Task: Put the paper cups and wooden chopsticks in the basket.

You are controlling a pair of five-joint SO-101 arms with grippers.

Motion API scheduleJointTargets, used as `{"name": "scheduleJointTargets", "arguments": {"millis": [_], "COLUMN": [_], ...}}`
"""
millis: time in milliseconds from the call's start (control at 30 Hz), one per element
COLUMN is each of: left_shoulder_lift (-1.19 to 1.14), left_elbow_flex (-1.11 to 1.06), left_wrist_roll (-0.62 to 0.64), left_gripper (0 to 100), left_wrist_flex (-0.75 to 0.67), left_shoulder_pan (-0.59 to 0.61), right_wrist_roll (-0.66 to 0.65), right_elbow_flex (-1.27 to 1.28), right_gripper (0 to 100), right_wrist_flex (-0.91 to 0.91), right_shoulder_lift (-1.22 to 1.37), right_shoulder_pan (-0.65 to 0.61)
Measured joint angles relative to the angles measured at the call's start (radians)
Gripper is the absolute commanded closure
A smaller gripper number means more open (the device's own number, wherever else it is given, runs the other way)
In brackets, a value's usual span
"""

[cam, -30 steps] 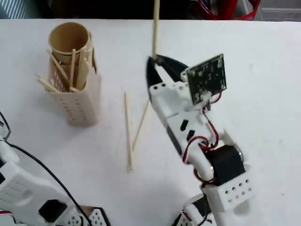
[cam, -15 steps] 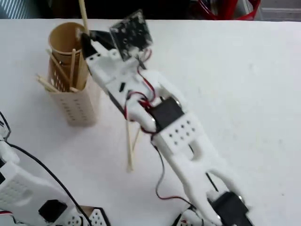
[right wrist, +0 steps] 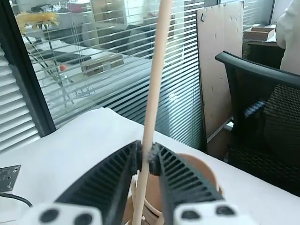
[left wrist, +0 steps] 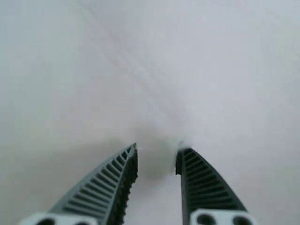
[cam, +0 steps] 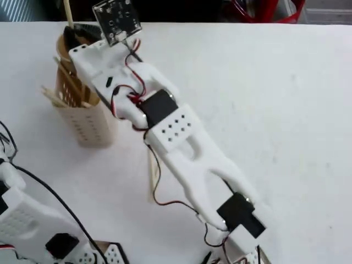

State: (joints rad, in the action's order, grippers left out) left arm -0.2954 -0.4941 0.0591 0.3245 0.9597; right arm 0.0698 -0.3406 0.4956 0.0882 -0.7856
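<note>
High view, item 1: right gripper (cam: pixel 70 32), at the far left corner of the worktop (cam: pixel 286 99), above the basket (cam: pixel 91 125). I read its fingers as clamped on one chopstick (cam: pixel 67 11).

Item 2: the chopstick. Its long axis is close to upright. The upper end rises past the far edge of the worktop, and the lower end points down at the basket. In the right wrist view the chopstick (right wrist: pixel 157 70) is pinched near the fingertips of the right gripper (right wrist: pixel 146 158). A short length continues below them, over the mouth of the cup (right wrist: pixel 200 165). I cannot tell whether the tip touches anything.

Item 3: the basket stands upright near the left edge with the cup inside. Several basket sticks (cam: pixel 67 78) lean in it at mixed angles, their tips fanning towards the left edge.

Item 4: a loose stick (cam: pixel 153 179) lies flat mid-worktop, partly under the right arm (cam: pixel 181 143). Its long axis runs from the far edge towards the near edge.

Item 5: the left arm (cam: pixel 27 225) is at the near left corner. In the left wrist view the left gripper (left wrist: pixel 156 161) has its fingers a narrow gap apart over bare worktop, holding nothing.
</note>
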Motion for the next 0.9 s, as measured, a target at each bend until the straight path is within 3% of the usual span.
{"name": "scheduleJointTargets", "arguments": {"millis": [267, 600, 733, 900], "left_shoulder_lift": [0.000, 0.000, 0.000, 0.000], "left_elbow_flex": [0.000, 0.000, 0.000, 0.000], "left_wrist_roll": [0.000, 0.000, 0.000, 0.000], "left_gripper": [85, 85, 85, 85], "left_wrist_flex": [0.000, 0.000, 0.000, 0.000], "left_shoulder_pan": [-0.005, -0.006, -0.006, -0.006], "right_wrist_roll": [0.009, 0.009, 0.002, -0.166], "right_elbow_flex": [-0.003, -0.023, -0.083, -0.160], "right_gripper": [80.1, 83.5, 91.0, 89.0], "right_wrist_flex": [0.098, 0.183, 0.390, 0.816], "right_shoulder_lift": [0.006, 0.003, -0.074, -0.209], "right_shoulder_pan": [-0.006, -0.012, 0.031, 0.069]}}
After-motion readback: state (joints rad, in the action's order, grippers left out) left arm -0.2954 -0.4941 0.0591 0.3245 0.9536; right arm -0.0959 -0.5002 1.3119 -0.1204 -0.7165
